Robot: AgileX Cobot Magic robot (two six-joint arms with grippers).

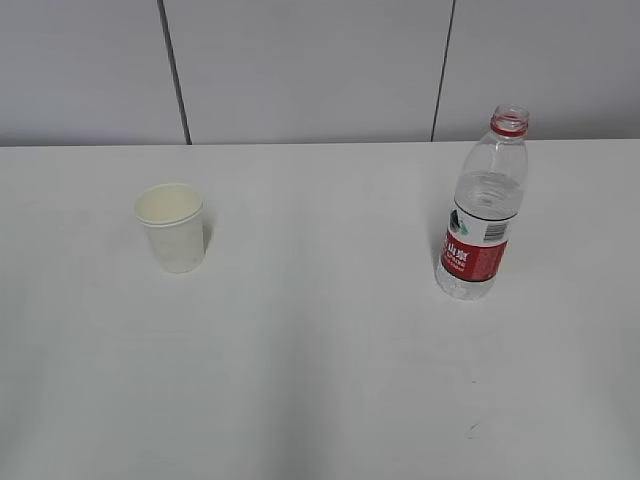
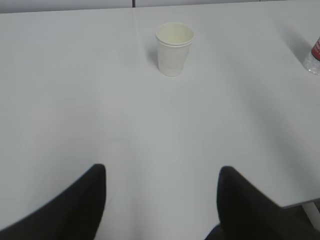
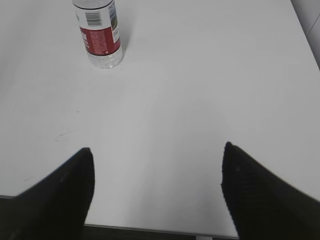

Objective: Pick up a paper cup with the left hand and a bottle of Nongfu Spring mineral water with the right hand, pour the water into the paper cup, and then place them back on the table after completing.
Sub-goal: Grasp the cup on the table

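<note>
Paper cup (image 1: 171, 227) apart from uncapped bottle (image 1: 482, 210)

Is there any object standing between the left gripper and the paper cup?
No. Only bare table lies between the left gripper, jaws open, and the paper cup. The bottle stands far right, outside that path.

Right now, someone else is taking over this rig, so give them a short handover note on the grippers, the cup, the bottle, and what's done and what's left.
Left gripper: open, empty, raised well over the table, well short of the paper cup.
Right gripper: open, empty, near the table's front edge, short of the bottle.
Paper cup: upright on the left side of the table, untouched; it looks empty.
Bottle: upright on the right side, cap off, water up to about its shoulder.
Done: nothing yet; neither item is grasped.
Left: grasp the cup with the left, the bottle with the right, pour, set both back down.
</note>
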